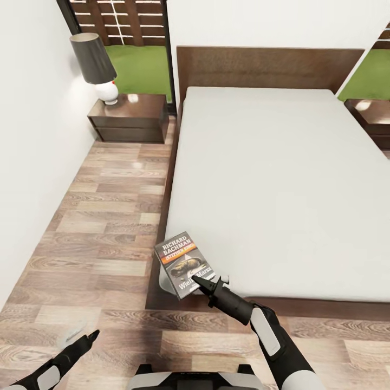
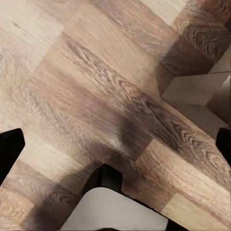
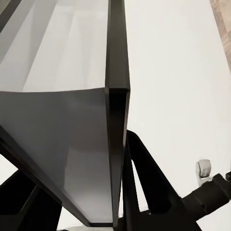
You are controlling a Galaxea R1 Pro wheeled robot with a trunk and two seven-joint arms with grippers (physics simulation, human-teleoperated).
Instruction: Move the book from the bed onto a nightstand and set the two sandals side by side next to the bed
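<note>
One book (image 1: 185, 264) in right gripper (image 1: 208, 284), over bed (image 1: 271, 189) corner

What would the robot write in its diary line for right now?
right gripper: shut on book | book: at bed corner, tilted | left gripper: over floor | nightstand: holds lamp

Inventory from my head view: one bed (image 1: 281, 179), one book (image 1: 185, 264), two nightstands, the first (image 1: 129, 116) by the left wall and the second (image 1: 372, 112) at the right edge. One lamp (image 1: 97, 65) stands on the first nightstand. Two pincers are mine: my left pincer (image 1: 89, 339) and my right pincer (image 1: 203, 283).
</note>
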